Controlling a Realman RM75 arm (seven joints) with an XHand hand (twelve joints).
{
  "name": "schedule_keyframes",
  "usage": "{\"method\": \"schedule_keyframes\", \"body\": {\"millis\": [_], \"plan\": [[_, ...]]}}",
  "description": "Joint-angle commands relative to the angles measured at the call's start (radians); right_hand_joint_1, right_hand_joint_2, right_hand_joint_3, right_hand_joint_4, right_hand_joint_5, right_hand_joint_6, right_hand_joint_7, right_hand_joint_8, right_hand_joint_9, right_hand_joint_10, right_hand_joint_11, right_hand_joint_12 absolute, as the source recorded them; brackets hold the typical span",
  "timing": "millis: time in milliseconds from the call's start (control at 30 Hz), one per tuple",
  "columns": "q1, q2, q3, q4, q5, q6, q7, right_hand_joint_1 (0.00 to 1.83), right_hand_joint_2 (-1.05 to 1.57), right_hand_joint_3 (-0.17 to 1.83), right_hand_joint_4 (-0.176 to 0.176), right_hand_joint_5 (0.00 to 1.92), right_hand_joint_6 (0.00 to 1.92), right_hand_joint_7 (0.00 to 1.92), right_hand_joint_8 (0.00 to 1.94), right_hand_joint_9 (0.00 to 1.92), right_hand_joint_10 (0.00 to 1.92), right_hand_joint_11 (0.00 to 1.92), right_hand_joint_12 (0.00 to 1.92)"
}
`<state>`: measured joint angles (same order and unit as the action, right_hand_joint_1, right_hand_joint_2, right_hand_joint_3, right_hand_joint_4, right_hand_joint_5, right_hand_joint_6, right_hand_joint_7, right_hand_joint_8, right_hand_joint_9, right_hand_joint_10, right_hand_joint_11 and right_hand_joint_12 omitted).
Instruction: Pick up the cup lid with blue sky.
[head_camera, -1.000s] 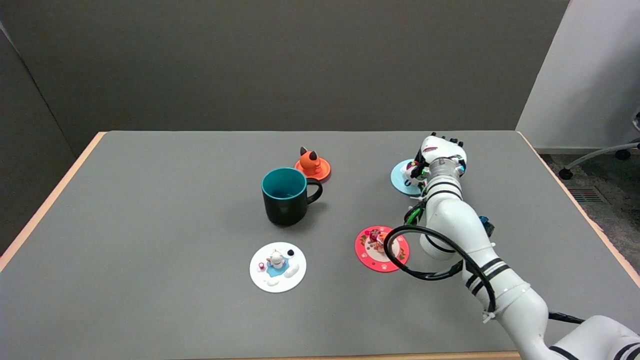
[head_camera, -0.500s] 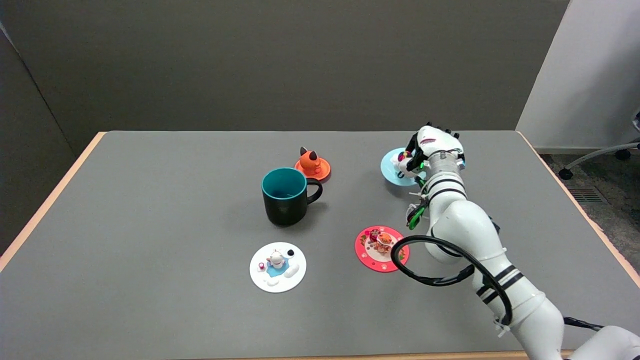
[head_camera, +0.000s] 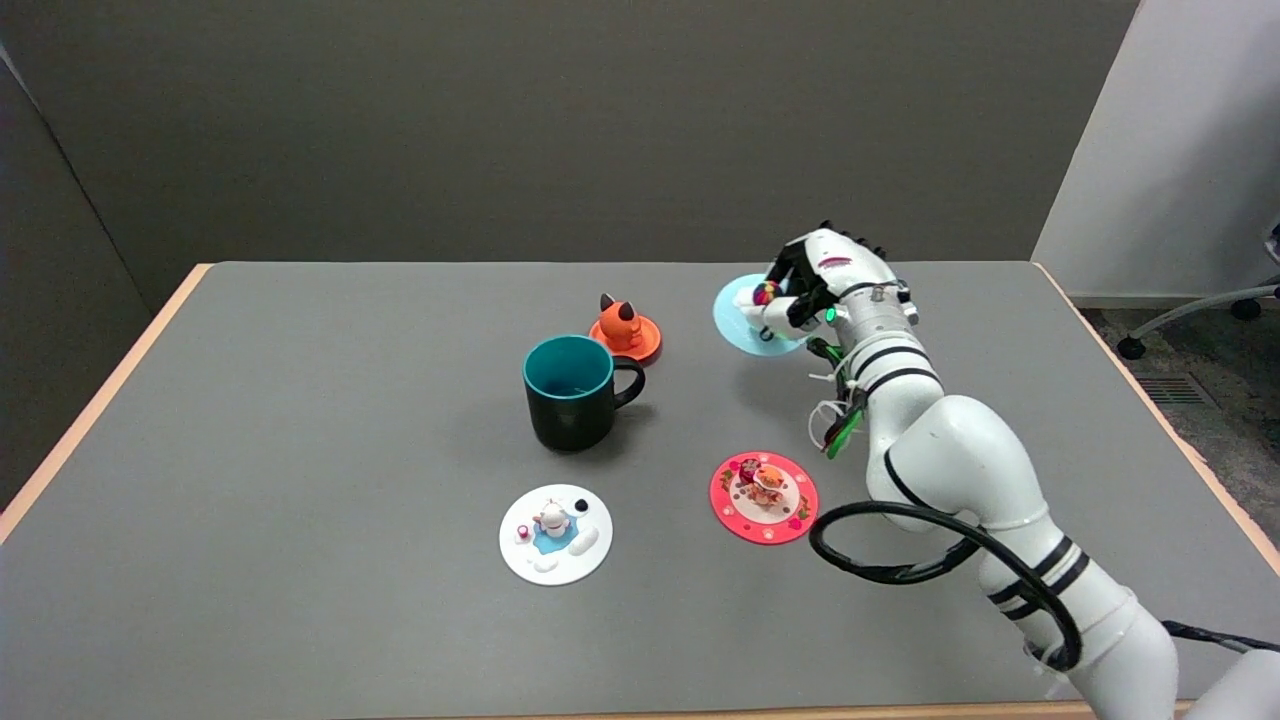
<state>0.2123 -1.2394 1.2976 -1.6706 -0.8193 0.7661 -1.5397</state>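
Head view shows my right hand (head_camera: 815, 283) holding the round light-blue cup lid with a small figurine on top (head_camera: 745, 318), fingers closed around the figurine knob. I judge the lid to be off the grey table (head_camera: 300, 420), since a shadow lies on the surface below and apart from it; it hangs over the far right part of the table, right of the orange lid with a cat figure (head_camera: 625, 335) and well beyond the red lid with a figurine (head_camera: 764, 497).

Handling, as I judge it:
- Weight: light; a thin disc with a small moulded knob.
- Stiffness: probably soft rubbery material, so the rim may flex if squeezed.
- Grip point: the raised figurine at the centre. The flat rim gives little purchase from above.
- Risk: the disc can swing or twist about the knob if my hold is loose.

Orientation: the disc has no long axis. Its face is tilted, decorated side up and turned toward the camera and the left. The black mug with teal inside (head_camera: 570, 392) and the white lid with a blue patch (head_camera: 555, 534) stand well apart from my hand.
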Motion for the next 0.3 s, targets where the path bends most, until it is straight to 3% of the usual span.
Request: {"method": "schedule_keyframes", "body": {"millis": [33, 300], "plan": [[0.000, 0.115, -0.086, -0.200, 0.355, -0.062, -0.007, 1.20, 1.13, 0.15, -0.074, 0.80, 1.11, 0.86, 1.37, 0.43, 1.13, 0.36, 0.21], [0.060, 0.156, -0.143, -0.199, 0.509, -0.098, -0.011, 1.20, 1.13, 0.16, -0.089, 0.79, 1.11, 0.85, 1.40, 0.42, 1.15, 0.36, 0.21]]}}
